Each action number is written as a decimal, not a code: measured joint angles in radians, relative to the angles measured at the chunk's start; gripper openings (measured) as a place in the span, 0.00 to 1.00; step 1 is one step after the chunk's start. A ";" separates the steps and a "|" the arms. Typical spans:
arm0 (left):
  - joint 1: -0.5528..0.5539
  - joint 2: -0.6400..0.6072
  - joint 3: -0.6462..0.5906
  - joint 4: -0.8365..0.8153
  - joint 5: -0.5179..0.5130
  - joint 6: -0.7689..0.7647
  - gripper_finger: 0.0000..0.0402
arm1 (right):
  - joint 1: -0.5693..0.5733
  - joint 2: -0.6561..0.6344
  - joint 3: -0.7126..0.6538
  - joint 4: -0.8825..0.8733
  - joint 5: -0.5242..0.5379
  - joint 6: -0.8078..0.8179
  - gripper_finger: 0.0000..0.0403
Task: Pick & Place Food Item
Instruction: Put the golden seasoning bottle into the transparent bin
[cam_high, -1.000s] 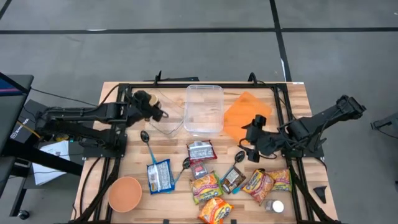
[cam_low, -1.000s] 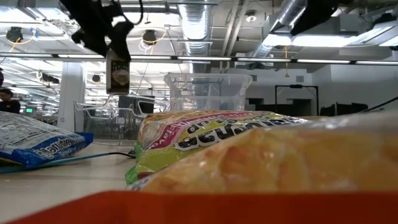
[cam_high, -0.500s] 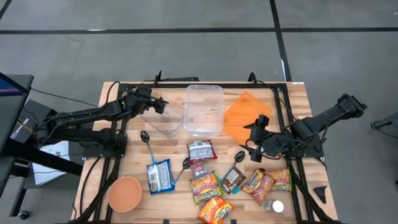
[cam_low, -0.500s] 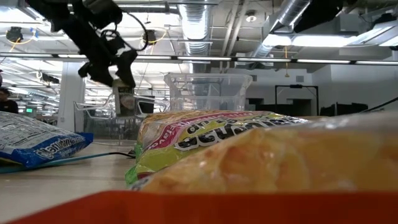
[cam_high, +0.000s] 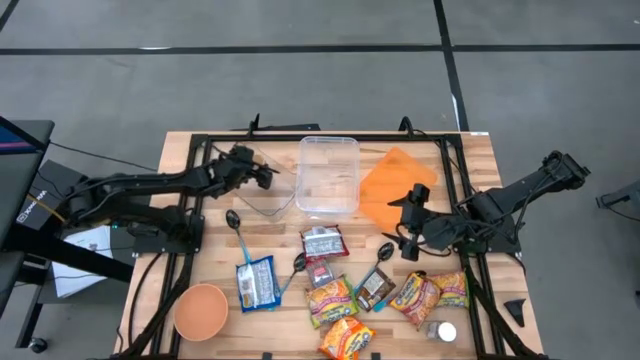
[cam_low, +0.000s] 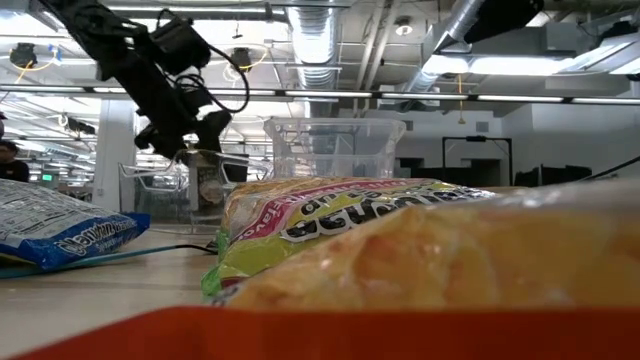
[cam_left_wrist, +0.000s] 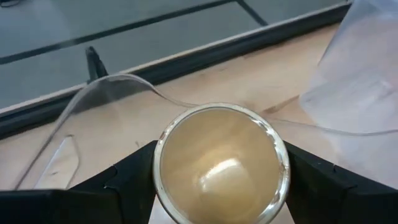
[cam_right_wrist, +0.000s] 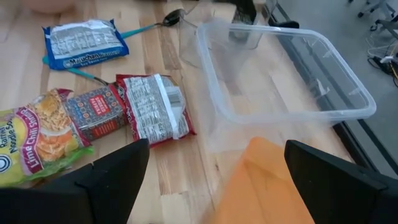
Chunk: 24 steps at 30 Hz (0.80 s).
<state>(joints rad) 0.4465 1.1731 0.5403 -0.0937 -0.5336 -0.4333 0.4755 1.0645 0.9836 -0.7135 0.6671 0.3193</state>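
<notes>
Wooden surface (cam_high: 470, 150) carries a clear tub (cam_high: 328, 175) and a smaller clear container (cam_high: 268, 190). Left claw (cam_high: 262, 176) grips a small glass jar (cam_left_wrist: 221, 163) by its sides over that container: rigid, slick, breakable. Right claw (cam_high: 408, 228) waits open.

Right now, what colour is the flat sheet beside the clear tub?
The sheet is orange, clearest in the high view.

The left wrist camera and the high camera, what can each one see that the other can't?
Only the left wrist view shows the glass jar up close, its round bottom gripped between the left gripper's fingers. Only the high view shows the right gripper waiting open over the orange cloth, the orange bowl and the snack packets. Both show the clear containers on the wooden table.
</notes>
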 joint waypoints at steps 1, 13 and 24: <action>0.000 0.024 0.016 0.000 -0.006 0.009 0.67 | 0.000 0.000 0.000 0.005 0.000 -0.004 0.92; 0.049 0.118 0.136 -0.115 -0.026 0.040 0.67 | 0.000 0.000 0.000 0.004 -0.005 -0.005 0.92; 0.050 0.118 0.132 -0.117 -0.018 0.037 0.67 | 0.000 0.001 0.000 0.004 -0.005 -0.005 0.92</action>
<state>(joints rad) 0.4961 1.2907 0.6720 -0.2108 -0.5514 -0.3962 0.4757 1.0657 0.9840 -0.7099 0.6624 0.3141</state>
